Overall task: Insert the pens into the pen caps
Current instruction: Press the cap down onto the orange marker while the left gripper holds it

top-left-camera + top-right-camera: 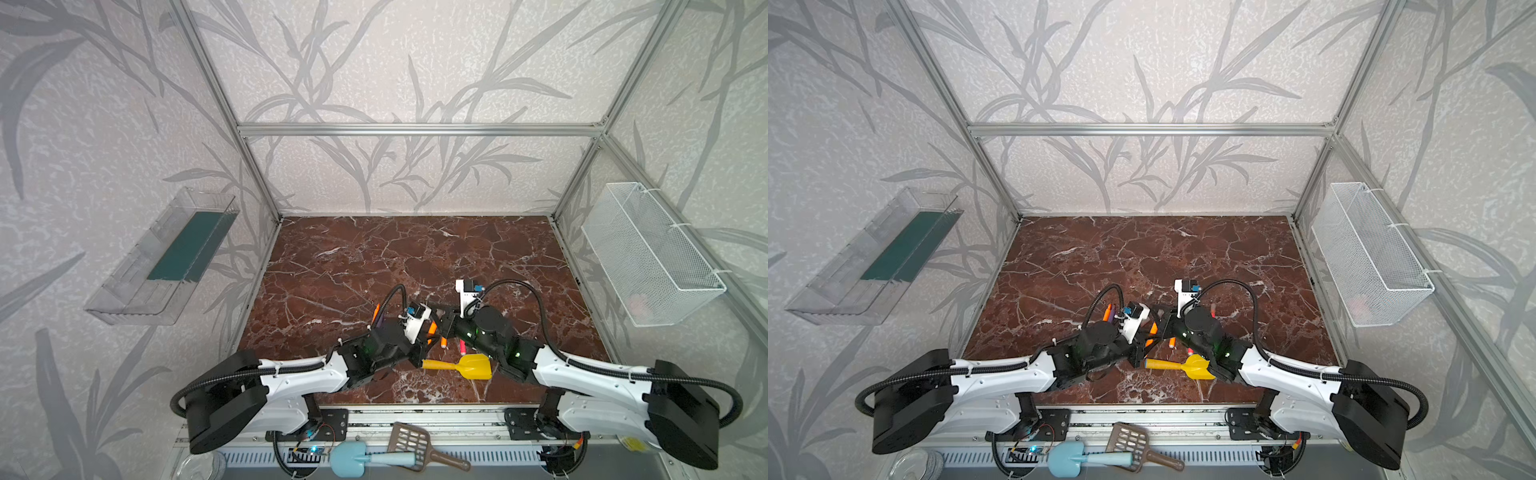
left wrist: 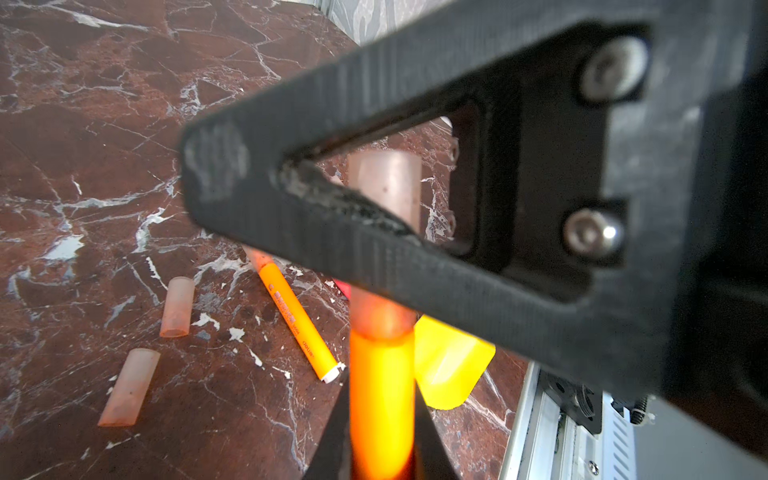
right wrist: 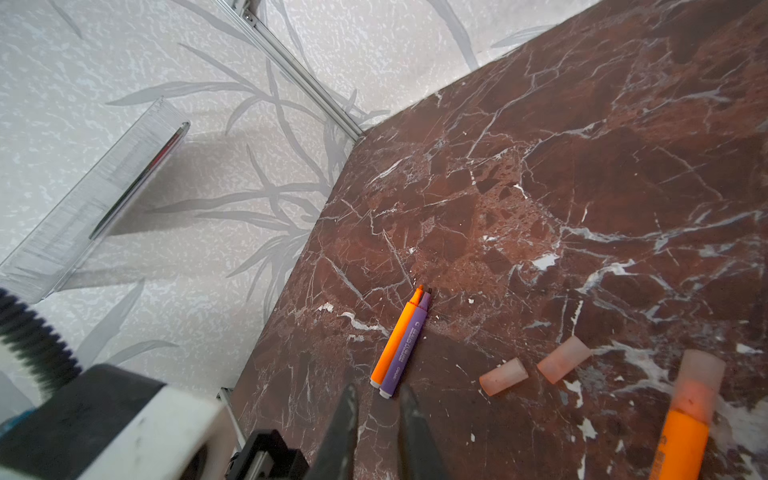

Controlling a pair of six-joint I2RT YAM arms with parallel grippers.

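1. Nearest the front edge of the brown marble-pattern table (image 1: 415, 257), a yellow plastic toy shovel (image 1: 469, 366) lies flat between the two arms.
2. Just beyond it, a resting orange marker pen (image 2: 297, 320) lies on the table with its white plug toward the front edge. A red-pink marker pen (image 1: 462, 346) lies near it.
3. Left gripper (image 2: 382, 440): jaws closed on a held orange marker pen (image 2: 381, 374). The tip end of this pen sits inside a translucent pinkish-tan fitted cap (image 2: 384, 183).
4. Right gripper (image 3: 376, 392): jaws stand nearly together, with a narrow slit at the tips. The right wrist view shows nothing between them. In the left wrist view one black jaw crosses in front of the fitted cap. Whether it clamps that cap cannot be told.
5. A loose pinkish-tan translucent cap (image 2: 176, 307) and a second loose cap (image 2: 129, 386) lie apart on the table, beside the resting pen.
6. Farther off, toward the left wall, a third orange marker pen (image 3: 396, 340) and a purple marker pen (image 3: 405, 350) lie touching side by side, uncapped tips pointing the same way.
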